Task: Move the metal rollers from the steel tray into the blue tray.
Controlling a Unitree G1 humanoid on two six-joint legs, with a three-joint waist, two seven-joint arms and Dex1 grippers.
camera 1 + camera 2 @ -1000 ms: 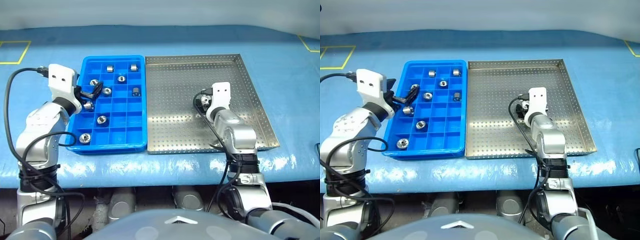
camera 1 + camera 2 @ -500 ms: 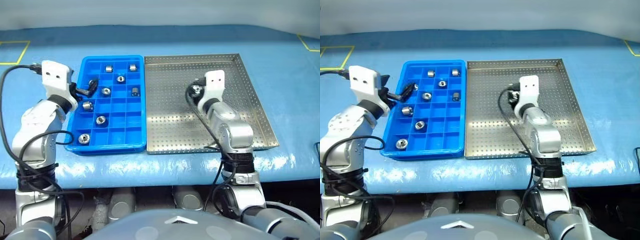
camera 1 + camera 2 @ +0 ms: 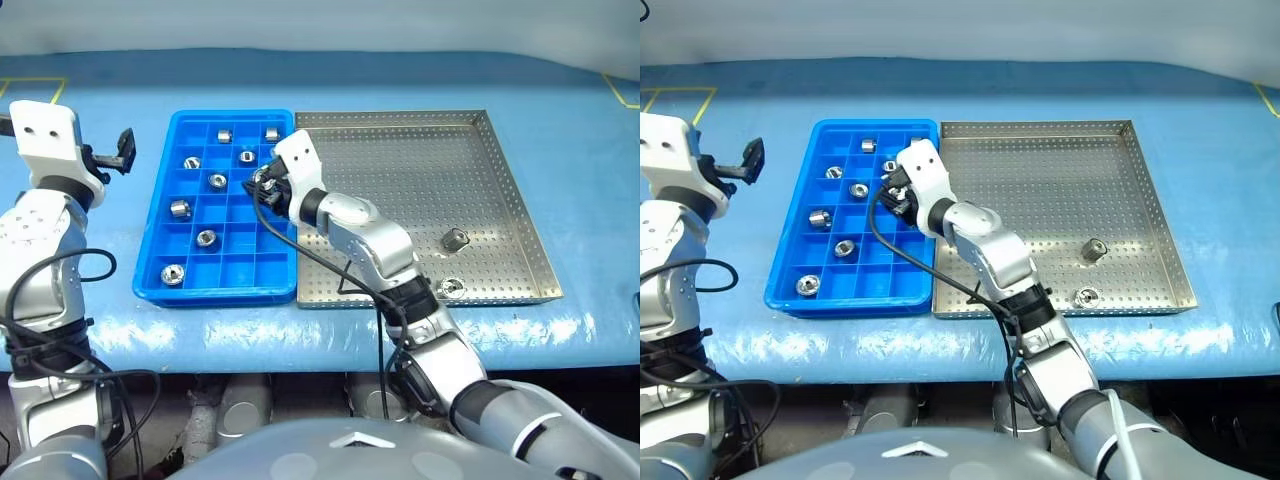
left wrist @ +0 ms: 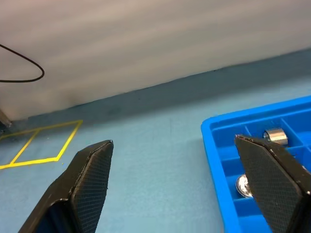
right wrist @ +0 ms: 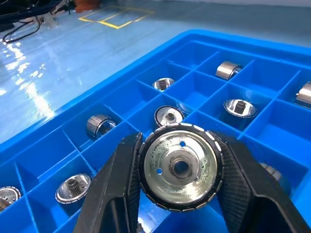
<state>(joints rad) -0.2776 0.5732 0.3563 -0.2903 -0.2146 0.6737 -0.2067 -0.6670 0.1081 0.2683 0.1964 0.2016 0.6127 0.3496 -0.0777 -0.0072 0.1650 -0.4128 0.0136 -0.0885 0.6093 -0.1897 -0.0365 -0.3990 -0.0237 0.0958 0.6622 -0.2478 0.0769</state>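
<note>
The right tool (image 5: 180, 170) is clenched on one metal roller (image 5: 181, 167), a shiny ring-like disc with a dark central hole, pinched between two black fingers (image 5: 116, 194). The tool hangs over the blue tray (image 3: 152, 285), above the compartments along the tray's edge nearest the steel tray (image 3: 520, 210). In the head view the right tool (image 3: 262, 183) sits just inside that edge, with its arm reaching back across the steel tray's near corner.

The blue tray is a bright blue plastic grid of small square compartments. Several compartments each hold one roller: two sit in the far row (image 3: 222, 135), others lie nearer the middle (image 3: 217, 181), and one rests in the near corner furthest from the steel tray (image 3: 172, 273). Many compartments hold nothing.

The steel tray, grey perforated metal with low rims, lies just beside the blue tray, their long edges touching or nearly so. Two rollers are in it: one (image 3: 455, 238) stands in the half away from the blue tray, and another (image 3: 450, 287) lies close to the tray's near rim.

The left tool (image 3: 118, 152) is released, its two black fingers (image 4: 90, 177) spread wide with nothing between them. It hovers outside the blue tray, on the side away from the steel tray, above the blue tabletop (image 3: 560, 110).
</note>
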